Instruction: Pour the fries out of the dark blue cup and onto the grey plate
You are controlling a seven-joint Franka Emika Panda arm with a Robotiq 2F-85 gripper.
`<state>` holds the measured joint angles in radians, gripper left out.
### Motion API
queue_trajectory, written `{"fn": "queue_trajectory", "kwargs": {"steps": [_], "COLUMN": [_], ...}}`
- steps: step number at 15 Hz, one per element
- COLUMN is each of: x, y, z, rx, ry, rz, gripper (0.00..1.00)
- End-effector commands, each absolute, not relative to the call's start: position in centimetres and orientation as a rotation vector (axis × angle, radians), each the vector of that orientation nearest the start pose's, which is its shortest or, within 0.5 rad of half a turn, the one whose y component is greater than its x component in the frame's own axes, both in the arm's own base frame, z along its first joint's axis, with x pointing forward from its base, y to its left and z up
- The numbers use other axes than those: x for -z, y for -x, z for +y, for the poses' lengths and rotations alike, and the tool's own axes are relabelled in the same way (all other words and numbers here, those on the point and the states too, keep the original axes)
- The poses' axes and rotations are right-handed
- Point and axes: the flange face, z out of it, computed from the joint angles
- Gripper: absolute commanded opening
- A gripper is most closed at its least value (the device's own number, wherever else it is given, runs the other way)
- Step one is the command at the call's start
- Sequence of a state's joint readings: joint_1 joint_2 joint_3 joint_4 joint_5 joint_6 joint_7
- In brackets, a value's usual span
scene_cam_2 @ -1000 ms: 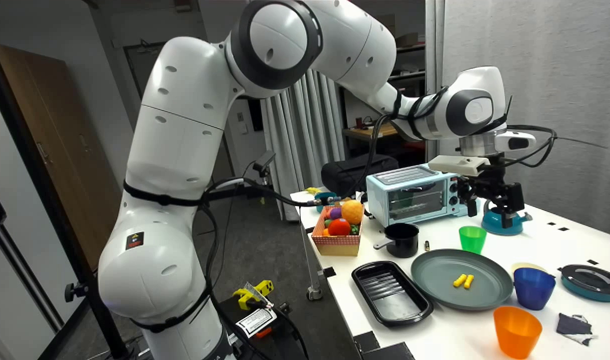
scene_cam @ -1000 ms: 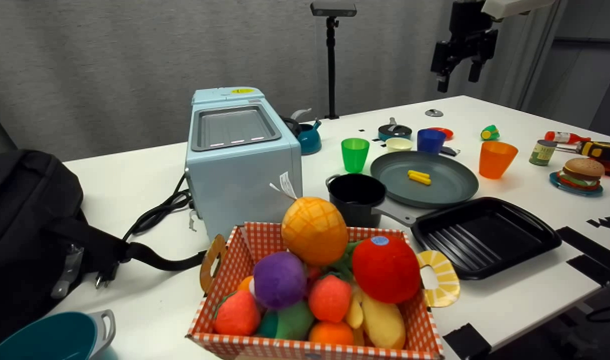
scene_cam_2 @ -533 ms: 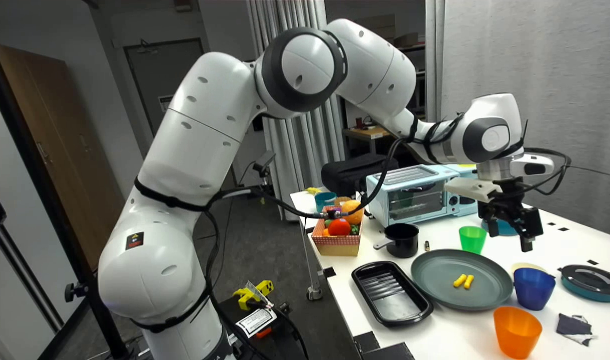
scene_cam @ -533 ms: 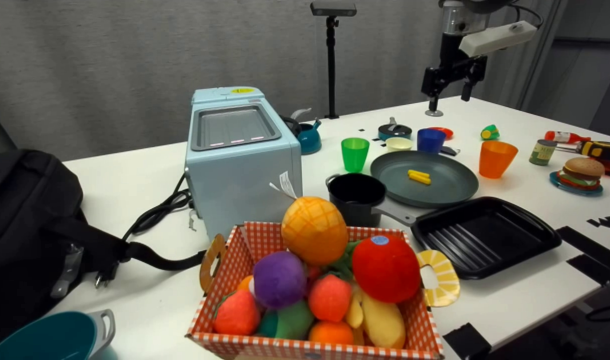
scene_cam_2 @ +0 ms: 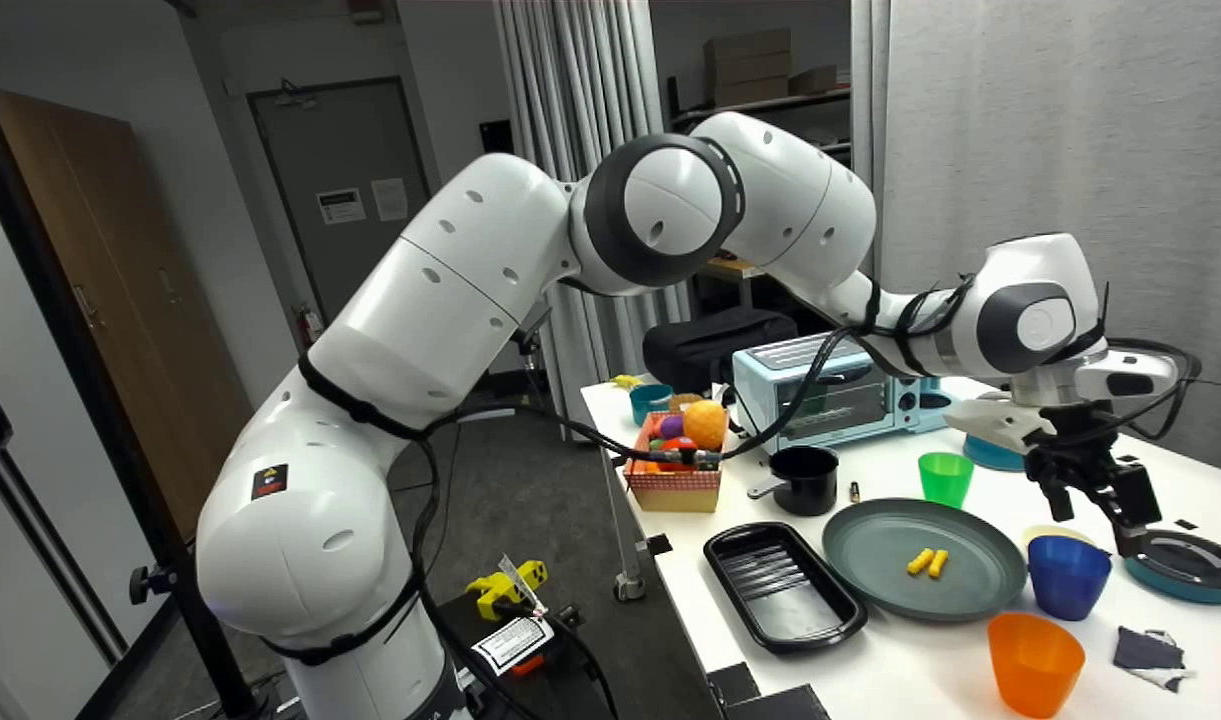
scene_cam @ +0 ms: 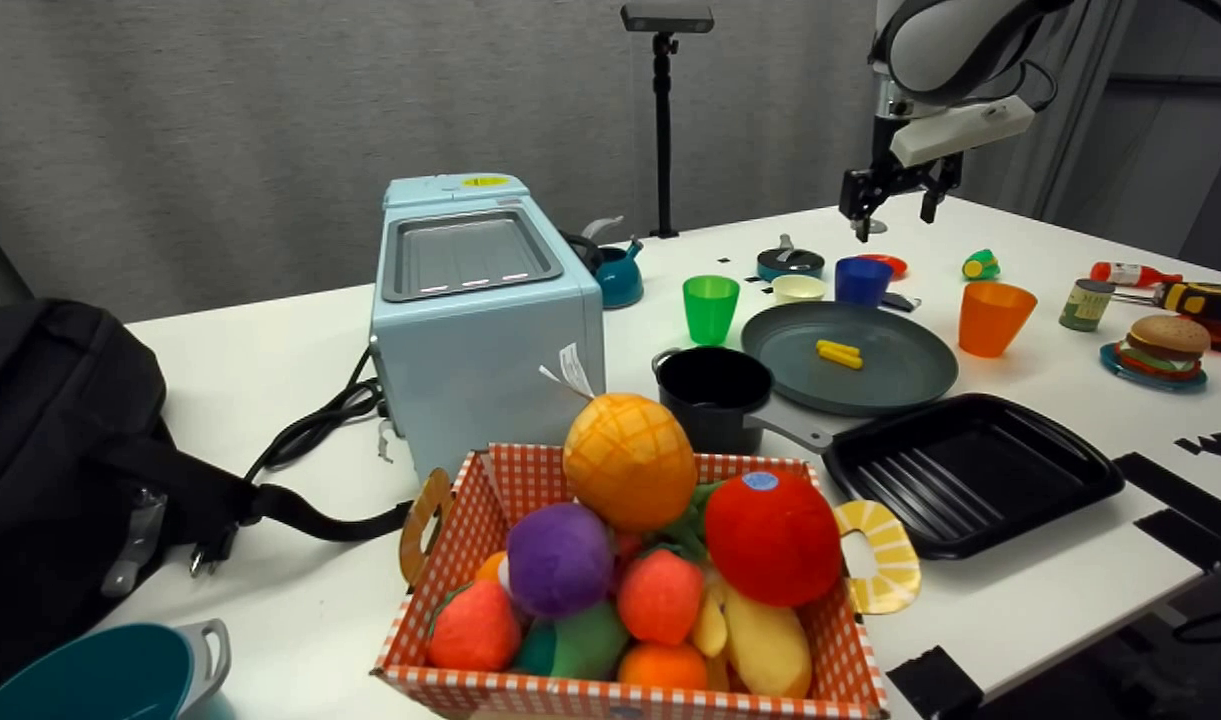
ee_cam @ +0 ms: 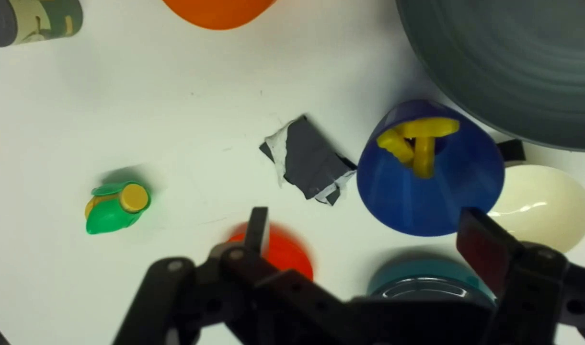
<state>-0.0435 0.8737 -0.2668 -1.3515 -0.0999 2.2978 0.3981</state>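
Three toy fries (ee_cam: pixel 424 160) showed in the dark blue cup (ee_cam: pixel 426 203), past the gripper (ee_cam: pixel 365 219) and kinda right of center in wrist view; jaws were spread wide.

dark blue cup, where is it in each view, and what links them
In an exterior view: the dark blue cup, right of centre, just beyond the grey plate.
In an exterior view: the cup, lower right, right of the plate.
In the wrist view: the cup, right of centre, below-left of the plate, fries inside.
Shared landmark: the grey plate, cut off at top right in the wrist view.
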Motion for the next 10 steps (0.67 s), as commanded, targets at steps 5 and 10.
{"fn": "queue_trajectory", "kwargs": {"steps": [5, 10], "x": [-18.1, -16.6], "y": [-74.2, -74.4], "z": [-19.6, -19.7], "rx": [0.170, 0.140], "ry": [3.322, 3.326], "rz": [0.976, 1.004], "gripper": [1.00, 0.75]}}
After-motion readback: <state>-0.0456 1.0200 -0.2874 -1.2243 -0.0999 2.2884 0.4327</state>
